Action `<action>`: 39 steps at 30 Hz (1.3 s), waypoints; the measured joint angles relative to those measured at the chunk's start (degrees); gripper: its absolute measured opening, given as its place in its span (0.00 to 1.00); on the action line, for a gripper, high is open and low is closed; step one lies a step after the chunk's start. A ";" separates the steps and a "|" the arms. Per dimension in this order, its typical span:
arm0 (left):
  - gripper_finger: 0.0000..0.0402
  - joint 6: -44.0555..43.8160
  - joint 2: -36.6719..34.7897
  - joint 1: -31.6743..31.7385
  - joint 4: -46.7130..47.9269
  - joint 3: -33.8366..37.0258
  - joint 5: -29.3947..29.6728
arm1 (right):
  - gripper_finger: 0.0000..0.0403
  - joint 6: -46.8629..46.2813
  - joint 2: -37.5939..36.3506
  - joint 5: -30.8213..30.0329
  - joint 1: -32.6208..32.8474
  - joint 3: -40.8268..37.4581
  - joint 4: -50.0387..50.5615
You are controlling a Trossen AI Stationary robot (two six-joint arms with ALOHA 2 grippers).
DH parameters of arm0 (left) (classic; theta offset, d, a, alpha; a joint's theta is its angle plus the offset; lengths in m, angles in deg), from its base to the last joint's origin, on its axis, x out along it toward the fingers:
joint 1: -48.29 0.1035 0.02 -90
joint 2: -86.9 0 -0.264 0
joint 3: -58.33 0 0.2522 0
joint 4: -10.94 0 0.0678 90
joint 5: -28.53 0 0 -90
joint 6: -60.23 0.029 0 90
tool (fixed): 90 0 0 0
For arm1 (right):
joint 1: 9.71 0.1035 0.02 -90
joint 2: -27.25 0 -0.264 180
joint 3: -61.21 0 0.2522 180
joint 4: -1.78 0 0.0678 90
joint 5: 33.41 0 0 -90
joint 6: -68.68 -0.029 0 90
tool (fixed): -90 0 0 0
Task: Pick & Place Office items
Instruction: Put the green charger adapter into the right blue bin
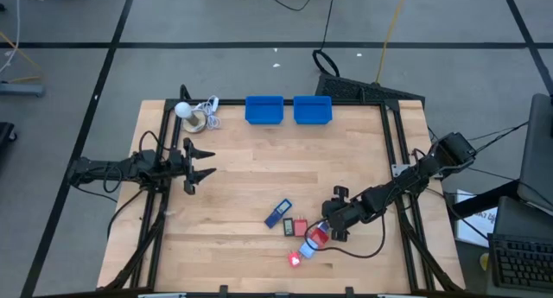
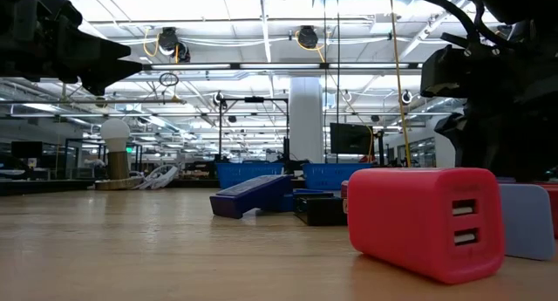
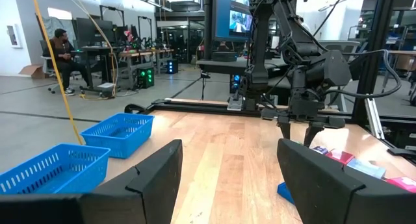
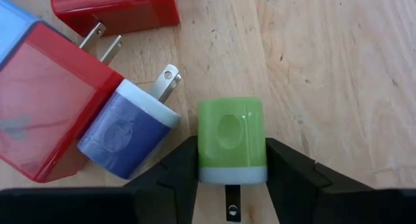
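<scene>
Your right gripper (image 4: 231,160) is clamped on the green plug (image 4: 231,138), a glossy rounded block with a white base, just beside the blue plug (image 4: 127,134).

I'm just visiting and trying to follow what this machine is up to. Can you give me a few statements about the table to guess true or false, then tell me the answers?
1. The right end effector has its fingers closed against a green charger. True.
2. The left end effector holds a red charger. False: it is open and empty, hanging away from the pile.
3. The two blue bins sit at the table's far edge. True.
4. The green charger already lies inside a bin. False: it is on the wooden table, beside a purple-blue charger.
5. A red charger with two ports lies on the table. True.
</scene>
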 joint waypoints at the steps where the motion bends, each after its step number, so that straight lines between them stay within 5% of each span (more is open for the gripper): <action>1: 0.64 0.00 0.00 0.02 0.00 0.00 0.02 | 0.35 -0.02 0.00 0.00 0.00 0.00 -0.02; 24: 0.64 -0.04 0.00 0.02 -0.01 0.00 0.00 | 0.33 4.83 -5.47 -0.45 -1.07 -0.07 0.72; 39: 0.64 0.00 0.00 0.02 -0.02 0.00 0.04 | 0.33 17.25 -11.42 0.15 -10.28 -1.40 -0.67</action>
